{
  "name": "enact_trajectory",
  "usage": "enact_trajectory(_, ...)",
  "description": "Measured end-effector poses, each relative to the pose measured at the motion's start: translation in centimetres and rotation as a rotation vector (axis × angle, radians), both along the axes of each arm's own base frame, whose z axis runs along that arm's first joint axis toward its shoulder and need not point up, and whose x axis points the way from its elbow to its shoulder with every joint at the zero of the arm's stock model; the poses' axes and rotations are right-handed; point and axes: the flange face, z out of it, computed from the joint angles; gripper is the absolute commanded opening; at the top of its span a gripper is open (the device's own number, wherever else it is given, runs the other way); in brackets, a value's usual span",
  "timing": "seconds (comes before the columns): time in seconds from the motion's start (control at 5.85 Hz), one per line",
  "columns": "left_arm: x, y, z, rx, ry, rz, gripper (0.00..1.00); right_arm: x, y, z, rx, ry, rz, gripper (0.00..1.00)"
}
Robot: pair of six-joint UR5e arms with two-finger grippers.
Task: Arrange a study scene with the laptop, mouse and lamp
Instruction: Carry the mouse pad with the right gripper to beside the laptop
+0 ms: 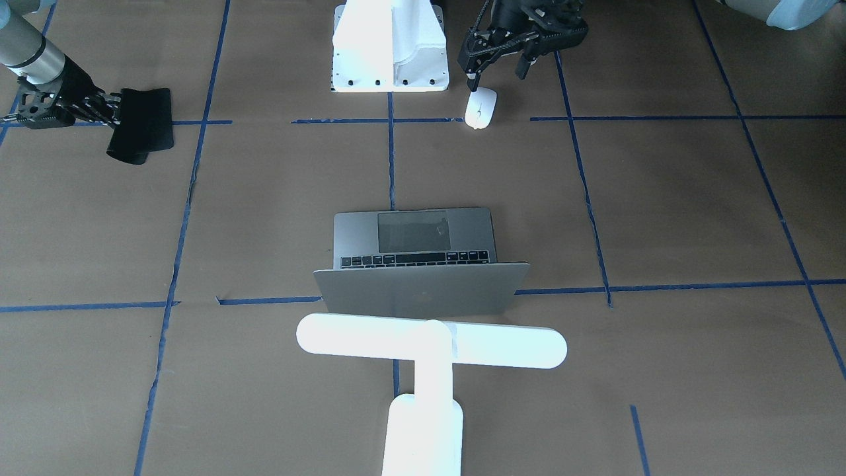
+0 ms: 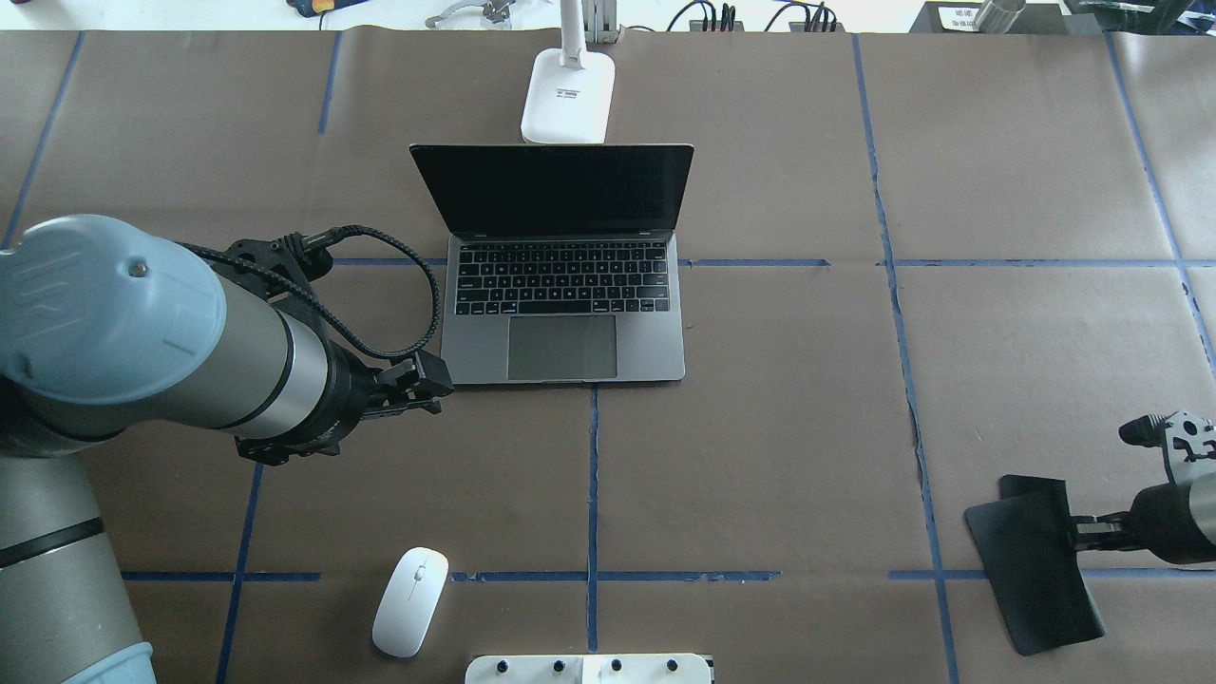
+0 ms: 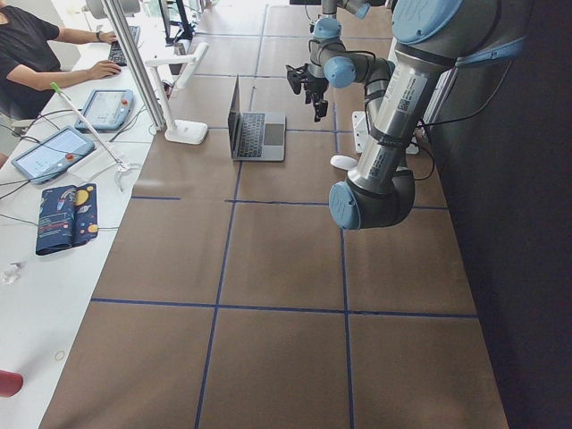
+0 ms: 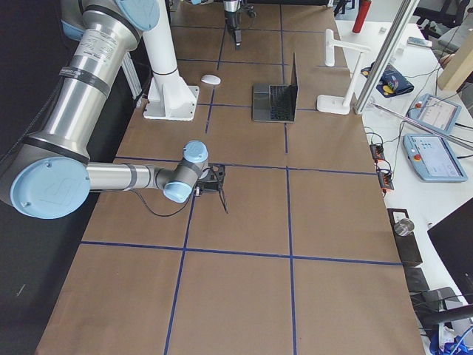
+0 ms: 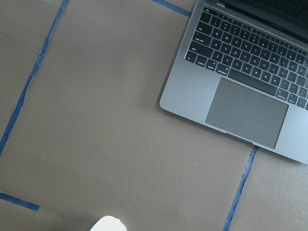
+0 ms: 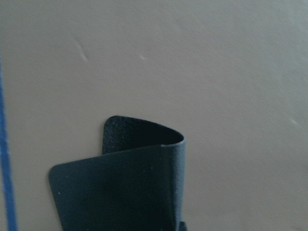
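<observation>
The grey laptop (image 1: pixel 413 238) stands open at the table's middle, screen dark, and also shows in the overhead view (image 2: pixel 565 285). The white lamp (image 1: pixel 429 347) stands right behind the laptop's lid, with its base (image 2: pixel 568 95) at the far edge. The white mouse (image 1: pixel 480 107) lies on the paper near the robot's pedestal, left of centre in the overhead view (image 2: pixel 410 600). My left gripper (image 1: pixel 497 78) is open and empty, hovering high above the table. My right gripper (image 1: pixel 122 109) is shut on a black mat (image 2: pixel 1035 560), whose edge is curled over (image 6: pixel 144 159).
The white robot pedestal (image 1: pixel 390 46) is bolted at the near middle edge. Blue tape lines (image 2: pixel 591 475) cross the brown paper. A side bench with tablets (image 3: pixel 63 147) and a seated person (image 3: pixel 27 54) lies beyond the lamp.
</observation>
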Motion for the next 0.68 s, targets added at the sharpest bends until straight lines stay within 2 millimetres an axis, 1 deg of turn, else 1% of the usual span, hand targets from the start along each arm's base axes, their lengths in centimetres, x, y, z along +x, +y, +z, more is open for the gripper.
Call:
enact_trajectory(0.34, -0.2, 0.1, 0.2, -0.001, -0.002, -0.002, 1.00, -3.8, -4.6, -5.9, 0.079, -0.132, 0.038, 0.00)
enact_trajectory(0.51, -0.2, 0.1, 0.2, -0.001, -0.002, -0.002, 1.00, -5.4, -6.4, -7.9, 0.108, -0.171, 0.051, 0.00)
enact_trajectory(0.68, -0.3, 0.1, 0.2, 0.000, -0.002, -0.003, 1.00, -7.6, -8.6, -9.2, 0.127, -0.193, 0.065, 0.00)
